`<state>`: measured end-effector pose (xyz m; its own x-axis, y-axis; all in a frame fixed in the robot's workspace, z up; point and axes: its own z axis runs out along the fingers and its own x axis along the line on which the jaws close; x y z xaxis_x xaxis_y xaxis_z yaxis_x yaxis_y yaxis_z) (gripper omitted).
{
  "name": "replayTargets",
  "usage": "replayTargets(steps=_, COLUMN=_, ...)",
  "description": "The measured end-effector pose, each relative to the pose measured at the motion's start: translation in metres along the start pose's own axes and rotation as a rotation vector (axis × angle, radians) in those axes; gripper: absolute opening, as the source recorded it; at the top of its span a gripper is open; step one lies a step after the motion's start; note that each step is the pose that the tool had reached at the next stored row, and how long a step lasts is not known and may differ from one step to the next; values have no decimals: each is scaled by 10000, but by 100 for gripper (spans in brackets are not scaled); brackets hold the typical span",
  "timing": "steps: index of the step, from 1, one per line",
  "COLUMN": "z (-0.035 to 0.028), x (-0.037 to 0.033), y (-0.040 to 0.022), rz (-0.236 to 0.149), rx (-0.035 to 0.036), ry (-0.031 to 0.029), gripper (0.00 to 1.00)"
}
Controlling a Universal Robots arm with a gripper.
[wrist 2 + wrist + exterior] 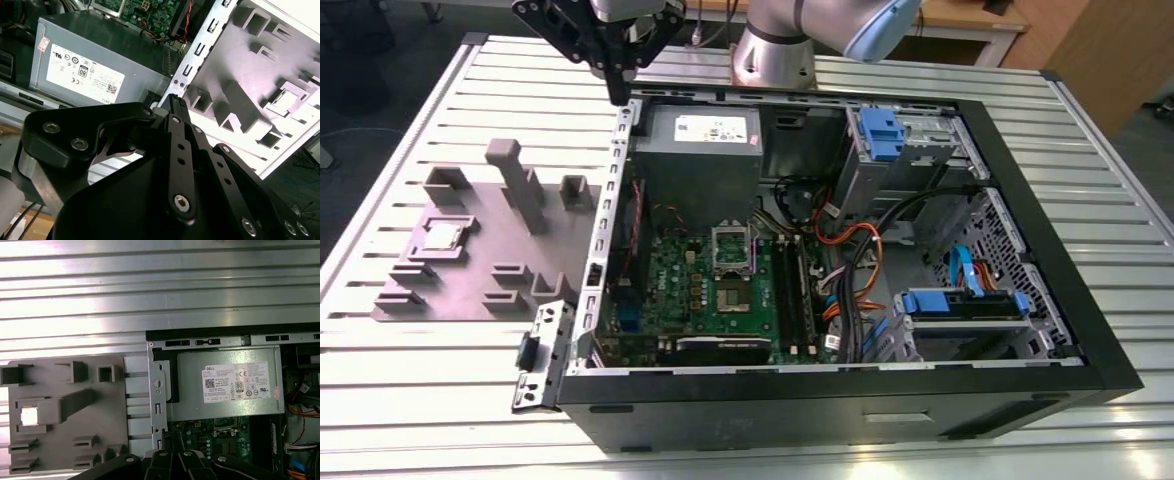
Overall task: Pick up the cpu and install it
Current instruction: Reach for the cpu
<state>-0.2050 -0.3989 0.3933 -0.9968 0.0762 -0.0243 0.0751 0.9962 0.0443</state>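
1. My tool (173,101) is nearest, its fingers pinched together on nothing, hanging over a corner of the one open computer case (787,410).
2. One cpu (444,234) lies in the one grey tray (460,275) beside the case, well apart from the tool.
3. Inside the case I count one green motherboard (687,275) and one power supply (700,150).
4. A slatted metal surface (427,400) carries everything; wooden furniture (1081,40) stands behind.
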Motion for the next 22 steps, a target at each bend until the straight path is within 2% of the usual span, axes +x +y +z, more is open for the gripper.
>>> replayTargets(steps=22, z=-2, x=79, y=-6, rz=0, rx=0, ry=0, gripper=11)
